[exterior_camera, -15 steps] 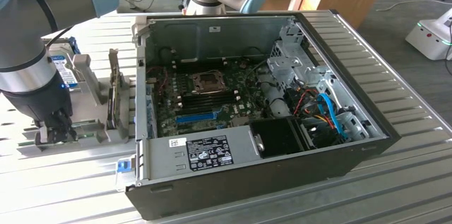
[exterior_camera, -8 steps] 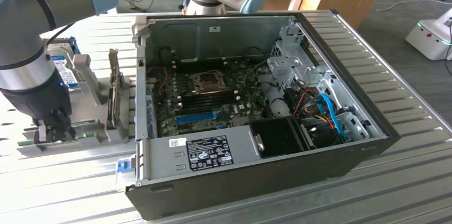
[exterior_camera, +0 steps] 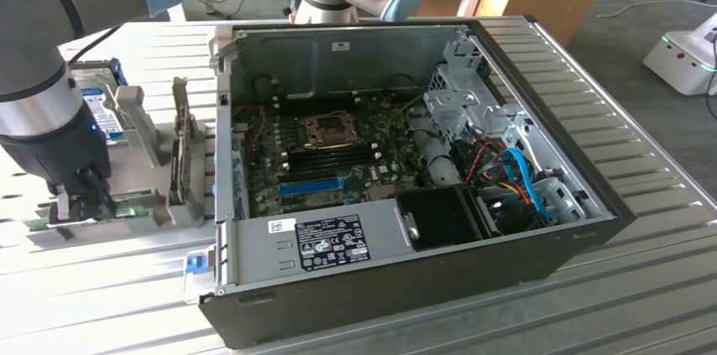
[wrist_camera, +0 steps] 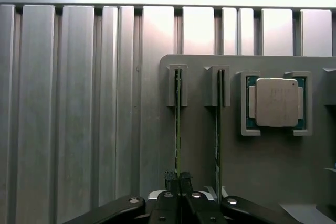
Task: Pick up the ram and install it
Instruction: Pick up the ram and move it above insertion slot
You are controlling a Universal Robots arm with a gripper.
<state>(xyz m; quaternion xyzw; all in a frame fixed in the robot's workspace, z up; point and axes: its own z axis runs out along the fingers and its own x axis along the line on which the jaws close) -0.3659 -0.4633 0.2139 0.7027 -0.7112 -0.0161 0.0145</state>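
Note:
The ram [wrist_camera: 177, 129] is a thin green stick standing on edge in a slot of the grey holder [wrist_camera: 262, 166]. My gripper [wrist_camera: 178, 182] is shut around its middle, with the dark fingertips [wrist_camera: 171, 181] pinched against both faces. The stick's far end still sits in the holder's bracket. In the exterior view the gripper [exterior_camera: 76, 204] is low over the holder [exterior_camera: 101, 233] at the exterior view's left, beside the green ram [exterior_camera: 129, 197]. The open computer case [exterior_camera: 583, 229] lies to the right, its motherboard memory slots [exterior_camera: 336, 156] bare.
A second green stick [wrist_camera: 218, 129] stands parallel in the neighbouring slot, close to my fingers. A processor chip [wrist_camera: 276, 102] rests in its own pocket beyond. An upright expansion card [exterior_camera: 180, 149] stands between the holder and the case, and a hard drive farther back beside the arm. The table is ribbed metal.

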